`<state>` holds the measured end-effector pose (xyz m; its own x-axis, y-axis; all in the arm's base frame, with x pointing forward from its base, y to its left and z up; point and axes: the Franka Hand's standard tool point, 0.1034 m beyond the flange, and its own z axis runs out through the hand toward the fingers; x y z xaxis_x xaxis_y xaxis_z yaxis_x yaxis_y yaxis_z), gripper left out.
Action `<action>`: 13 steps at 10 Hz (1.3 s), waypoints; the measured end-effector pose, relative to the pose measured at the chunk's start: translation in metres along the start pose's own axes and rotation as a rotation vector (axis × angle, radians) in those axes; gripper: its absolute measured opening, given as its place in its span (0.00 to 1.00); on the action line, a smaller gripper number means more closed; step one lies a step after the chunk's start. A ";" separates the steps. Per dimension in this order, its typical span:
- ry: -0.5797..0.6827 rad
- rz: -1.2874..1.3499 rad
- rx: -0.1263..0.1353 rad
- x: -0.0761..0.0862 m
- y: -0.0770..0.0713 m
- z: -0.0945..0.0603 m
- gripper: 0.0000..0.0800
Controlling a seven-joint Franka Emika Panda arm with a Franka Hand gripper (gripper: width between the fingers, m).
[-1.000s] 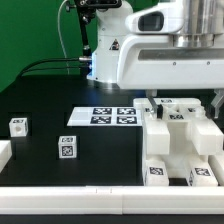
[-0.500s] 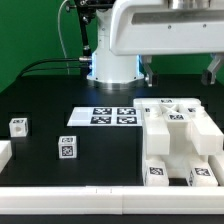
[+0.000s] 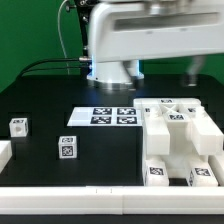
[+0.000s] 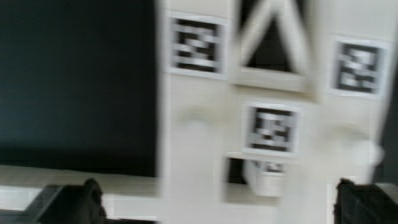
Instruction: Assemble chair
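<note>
The chair parts are white blocks and slabs with square tags, clustered at the exterior view's right [image 3: 180, 140]. They fill the wrist view [image 4: 249, 120], blurred. My gripper [image 3: 167, 72] hangs above and behind the cluster, apart from it. It is open and empty, and its dark fingertips [image 4: 71, 203] stand wide apart at either side of the wrist view. Two small tagged white cubes stand apart at the exterior view's left, one far left [image 3: 18, 126] and one nearer the middle [image 3: 66, 148].
The marker board [image 3: 112, 116] lies flat on the black table, left of the chair cluster. A white piece [image 3: 4, 152] shows at the left edge. A white rail [image 3: 80, 200] runs along the front edge. The robot body [image 3: 140, 35] fills the top.
The arm has risen away from the chair cluster and shifted toward the exterior view's left. The gripper stays open and empty. The parts have not moved.
</note>
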<state>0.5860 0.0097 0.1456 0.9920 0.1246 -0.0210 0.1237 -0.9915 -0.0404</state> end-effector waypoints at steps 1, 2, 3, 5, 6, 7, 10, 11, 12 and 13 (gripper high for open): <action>-0.006 -0.011 -0.002 -0.005 0.023 0.002 0.81; -0.011 -0.005 -0.001 -0.006 0.039 0.003 0.81; -0.013 0.004 0.000 -0.007 0.043 0.004 0.81; -0.014 -0.002 -0.001 -0.007 0.040 0.004 0.81; -0.018 -0.004 0.001 -0.008 0.042 0.007 0.81; -0.026 -0.005 0.024 -0.013 0.051 0.015 0.81; -0.026 -0.012 0.053 -0.041 0.091 0.050 0.81; -0.026 -0.008 0.050 -0.043 0.093 0.054 0.81; 0.000 -0.014 0.035 -0.040 0.091 0.056 0.81; -0.004 -0.012 0.037 -0.041 0.092 0.056 0.81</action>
<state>0.5551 -0.0847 0.0868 0.9904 0.1364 -0.0242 0.1342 -0.9879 -0.0772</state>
